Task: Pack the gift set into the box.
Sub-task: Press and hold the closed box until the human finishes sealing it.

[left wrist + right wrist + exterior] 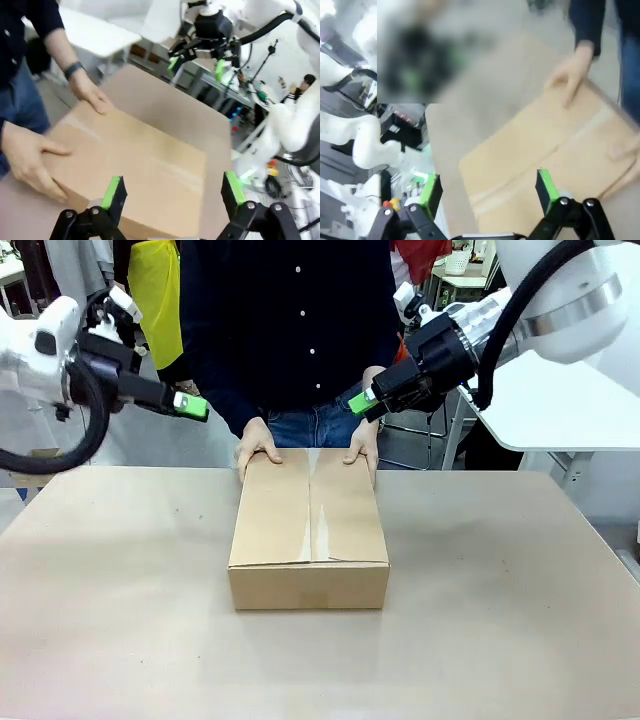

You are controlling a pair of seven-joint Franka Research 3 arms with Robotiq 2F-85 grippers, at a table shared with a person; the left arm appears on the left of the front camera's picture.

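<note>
With the left fingers [190, 406] and right fingers [358, 402] spread and empty, raised beside the closed box [308, 530] at mid-counter [120, 580], do not descend while the person's hands [258, 448] grip its far end, or you risk pinching them or crushing the flaps.

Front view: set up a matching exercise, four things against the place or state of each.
1 box
2 left gripper
3 right gripper
4 person's hands

A resting on the box's far end
B flaps shut, on the table
C open, raised, near the box's far right corner
D open, raised, out beyond the box's left side

Pairs: 1-B, 2-D, 3-C, 4-A
</note>
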